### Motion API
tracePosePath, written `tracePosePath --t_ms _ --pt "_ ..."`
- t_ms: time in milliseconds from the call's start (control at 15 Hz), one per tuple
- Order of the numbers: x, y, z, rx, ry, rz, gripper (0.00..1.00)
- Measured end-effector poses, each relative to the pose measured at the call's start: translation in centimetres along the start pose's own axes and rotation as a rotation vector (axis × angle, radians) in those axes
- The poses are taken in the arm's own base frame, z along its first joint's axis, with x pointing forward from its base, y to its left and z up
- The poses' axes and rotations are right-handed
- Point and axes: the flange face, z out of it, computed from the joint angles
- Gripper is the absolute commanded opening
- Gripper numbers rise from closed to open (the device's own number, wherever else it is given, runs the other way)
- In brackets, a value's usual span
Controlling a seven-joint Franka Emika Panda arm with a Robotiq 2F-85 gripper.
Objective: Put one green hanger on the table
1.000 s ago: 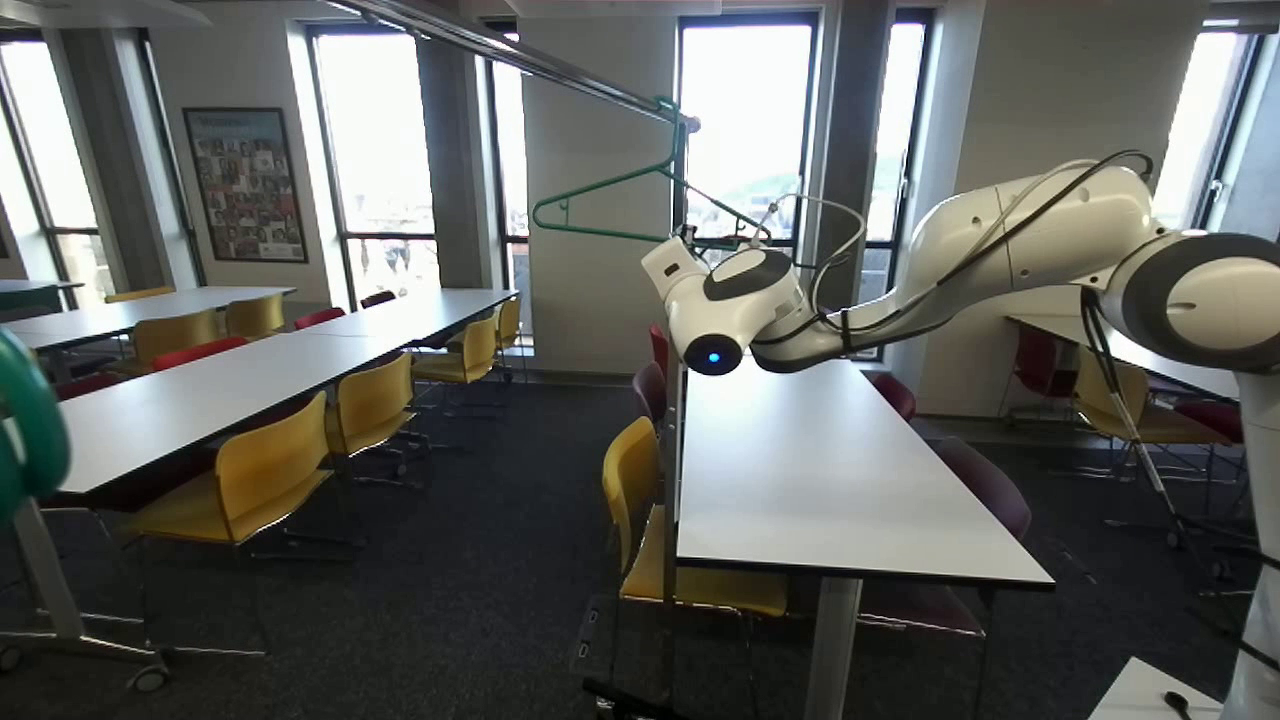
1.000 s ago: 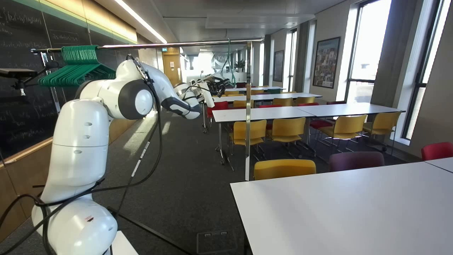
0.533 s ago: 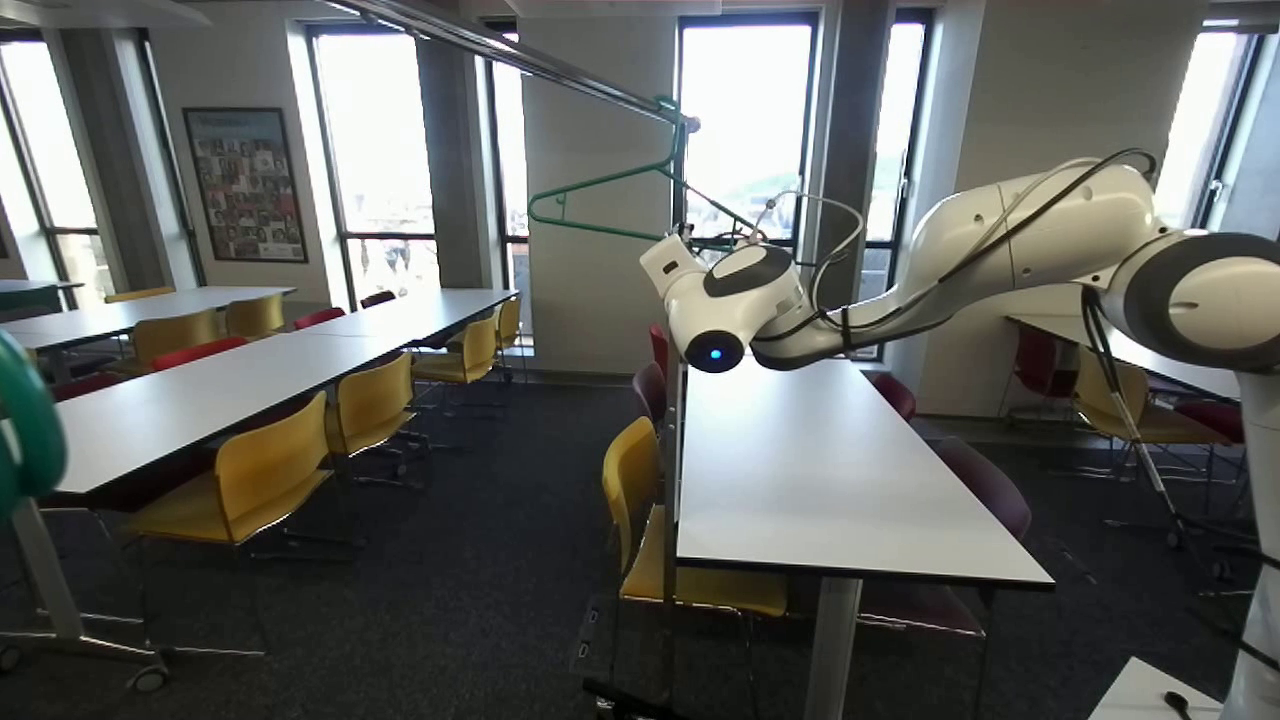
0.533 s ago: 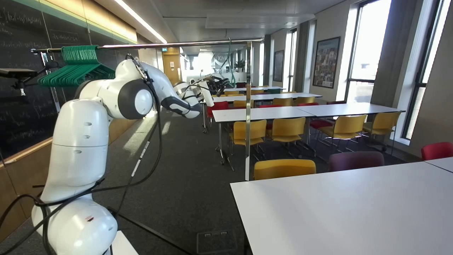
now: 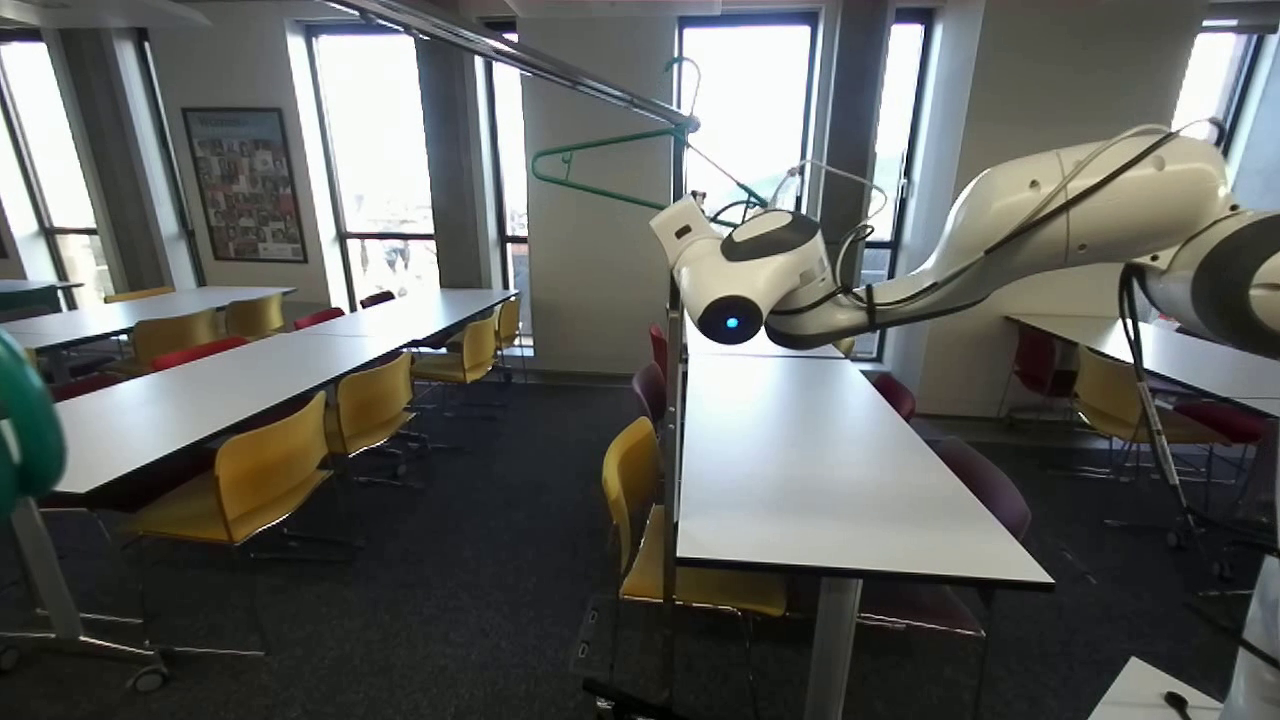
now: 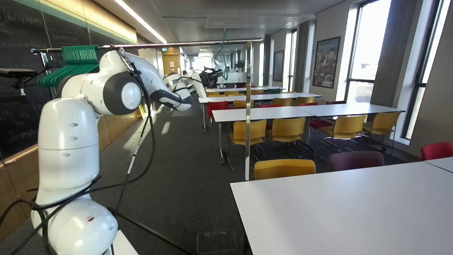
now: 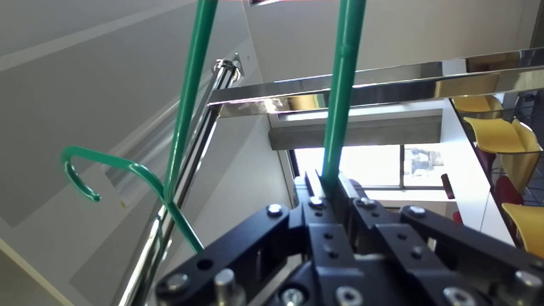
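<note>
A green hanger [image 5: 608,142] is held up at the rail's end in an exterior view; it also shows in an exterior view [image 6: 224,35]. Its hook is above the rail and appears apart from it. In the wrist view my gripper [image 7: 329,180] is shut on one bar of the hanger [image 7: 341,85], with the hook off to the left beside the rail. The gripper also shows in an exterior view [image 6: 211,77]; elsewhere the wrist mostly hides it. The white table [image 5: 840,470] stands below and beyond the wrist; it also shows large in an exterior view [image 6: 347,209].
The chrome rail [image 6: 184,44] runs near the hanger, on an upright post [image 6: 248,117] beside the table. Several other green hangers [image 6: 78,65] hang at its far end. Yellow chairs [image 5: 632,480] and purple chairs [image 5: 985,485] line the table. Longer tables [image 5: 220,370] stand farther off.
The hanger was hanging by its hook on the rail; now it has risen and the hook is above the rail. The arm has moved up and slightly back.
</note>
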Motion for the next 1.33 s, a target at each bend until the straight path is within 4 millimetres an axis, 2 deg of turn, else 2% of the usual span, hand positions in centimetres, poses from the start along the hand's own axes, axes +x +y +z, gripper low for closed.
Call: tracePosePath --t_ms 200,333,600,867,1133,1333 --pt "-1.2 2.8 -2.5 0.048 0.004 0.009 0.03" --pt "-2.5 3.0 -4.2 0.114 -0.003 -0.019 0.03" --pt "-5.1 0.6 -7.9 0.284 -0.004 -0.079 0.03" --pt "-6.6 -2.3 -11.3 0.422 0.022 -0.083 0.03" --pt "-8.3 -3.5 -13.2 0.512 0.002 -0.055 0.03" --pt "-9.6 -3.9 -13.8 0.641 -0.056 0.066 0.03"
